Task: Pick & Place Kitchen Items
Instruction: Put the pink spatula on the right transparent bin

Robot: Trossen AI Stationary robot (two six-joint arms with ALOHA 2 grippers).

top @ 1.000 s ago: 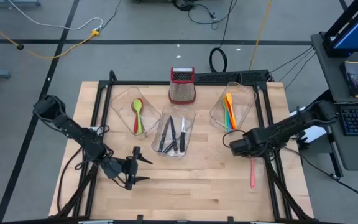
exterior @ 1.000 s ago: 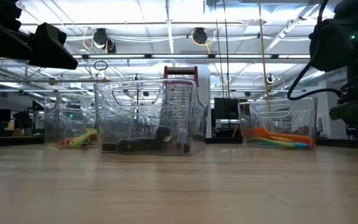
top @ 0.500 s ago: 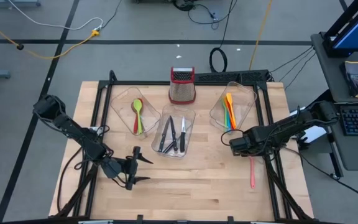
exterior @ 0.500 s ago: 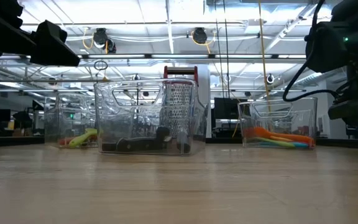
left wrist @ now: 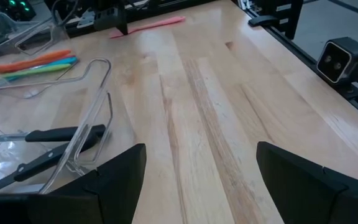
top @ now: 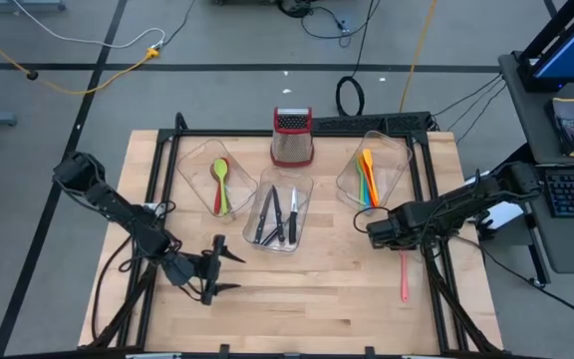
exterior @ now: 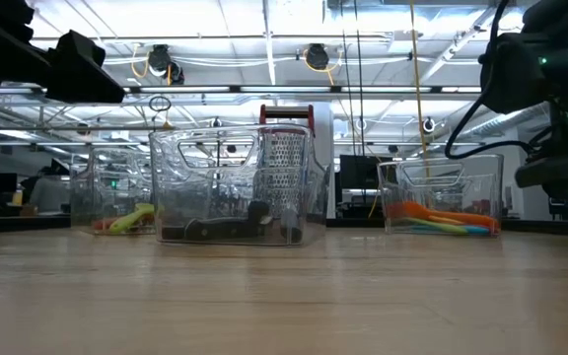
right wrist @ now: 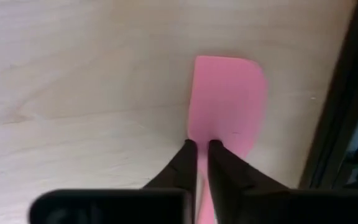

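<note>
A pink spatula (top: pixel 404 284) lies on the wooden table near its right edge, handle toward the near edge. Its blade shows in the right wrist view (right wrist: pixel 229 93), and it also shows in the left wrist view (left wrist: pixel 151 25). My right gripper (right wrist: pixel 202 146) stands over the blade end (top: pixel 399 244), its fingers almost together on the spatula. My left gripper (top: pixel 222 274) hangs open and empty above the table's near left part, with bare wood between its fingers (left wrist: pixel 201 162). My right gripper pinches the pink spatula between its two fingers where the blade narrows into the handle (right wrist: pixel 202 134). The fingers come from above, pointing down, one on each side of the neck. The spatula lies flat on the table, blade beyond the fingertips.
Three clear tubs stand at the back. The left one (top: pixel 199 160) holds a red and a green spoon, the middle one (top: pixel 305 189) black-handled knives, the right one (top: pixel 399 160) orange, green and blue utensils. A steel grater with a red top (top: pixel 292 140) stands behind them. A black frame rail (right wrist: pixel 347 93) runs beside the spatula.
My right gripper has crept a little toward the table's left. The pink spatula still lies where it was.
</note>
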